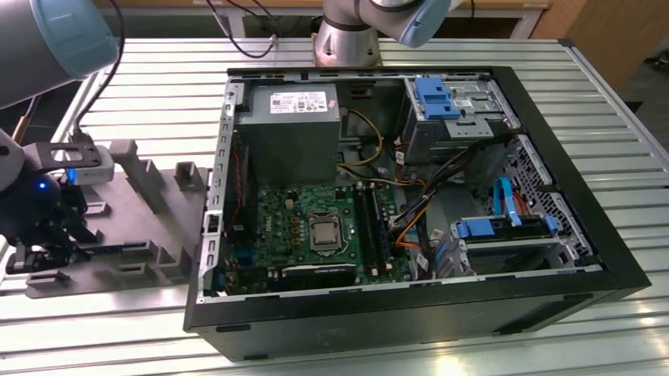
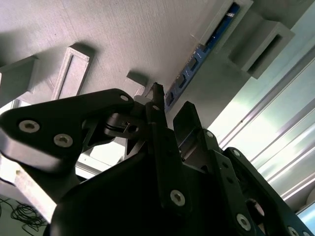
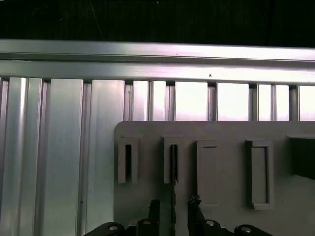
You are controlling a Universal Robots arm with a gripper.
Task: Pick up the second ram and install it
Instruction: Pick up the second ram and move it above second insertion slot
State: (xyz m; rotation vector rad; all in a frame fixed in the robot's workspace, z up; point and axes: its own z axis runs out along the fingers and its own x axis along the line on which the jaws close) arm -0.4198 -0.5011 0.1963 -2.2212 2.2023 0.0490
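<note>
finds the ram (image 3: pixel 173 164) standing on its long edge in a narrow slot of the gray fixture (image 3: pixel 226 130). places that fixture on the slatted table (image 1: pixel 627 102), at the exterior view's left of the open pc case (image 1: pixel 418 317), outside it and well apart from the black slots (image 1: pixel 371 223) on the motherboard.

shows the gripper (image 3: pixel 173 201) low over the fixture, jaws spread with a clear gap, one finger on either side of the thin board. cannot tell from either wrist view whether a pad touches it. by the look of the gap, not pinching anything.

judging by its build, expect a light, stiff, thin board. easy to lift, but probably brittle, prone to twist or tip if caught off-centre, and smooth-faced enough to slide in a weak pinch. best taken squarely across the two flat faces near mid-length, along the exposed upper edge, so as to keep it upright.
</note>
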